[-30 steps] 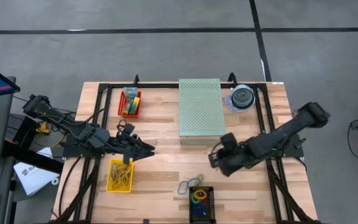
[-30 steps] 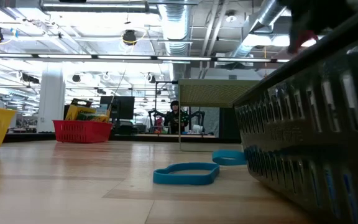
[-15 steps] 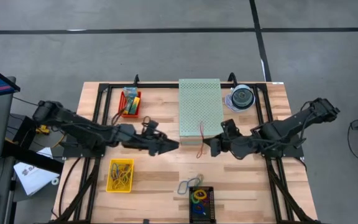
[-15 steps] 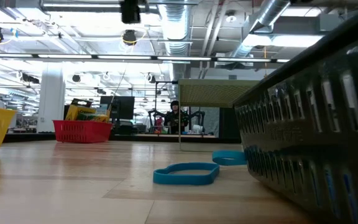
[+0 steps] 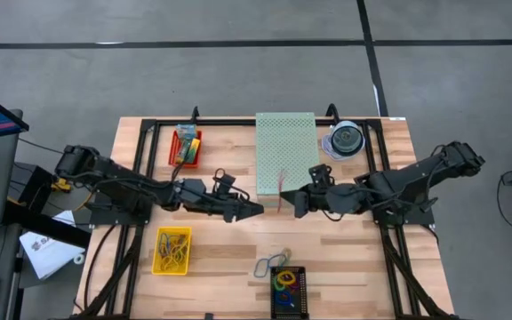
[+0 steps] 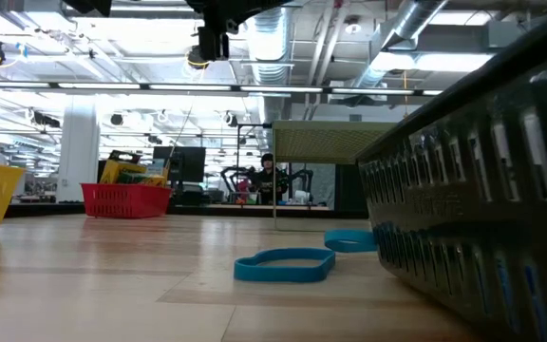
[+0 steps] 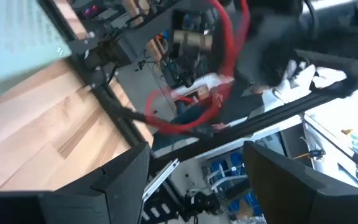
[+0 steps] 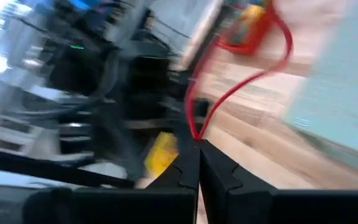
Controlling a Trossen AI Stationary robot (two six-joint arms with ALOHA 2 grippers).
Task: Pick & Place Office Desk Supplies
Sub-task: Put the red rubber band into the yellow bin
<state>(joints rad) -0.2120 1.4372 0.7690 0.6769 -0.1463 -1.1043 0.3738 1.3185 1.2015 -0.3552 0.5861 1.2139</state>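
The wooden table (image 5: 229,258) carries the pale green perforated box (image 5: 286,153) at its far middle, with the 2 arms now meeting just in front of it. Half a second ago the grippers were well apart; now they have closed in until their tips nearly face each other, which reads as a handover about to happen.

The right gripper (image 5: 293,203) is pinched fully closed on a thin red rubber band (image 5: 280,188), whose loop hangs free between the 2 tips; its wrist view shows the band (image 8: 229,81) trapped at the fingertip seam. The left gripper (image 5: 258,210) stands spread wide and holds nothing, the red loop (image 7: 197,93) dangling just ahead of its fingers (image 7: 117,180).

The yellow basket (image 5: 172,251), already holding bands, sits near the left arm, a likely destination. The red basket (image 5: 186,147) with crayon boxes lies near the far left edge. Loose blue loops (image 6: 285,265) lie beside the dark tray (image 5: 287,291) at the near edge; whether the loop clears the box's front edge is hard to judge from above. The mid-table between the baskets offers room to move.
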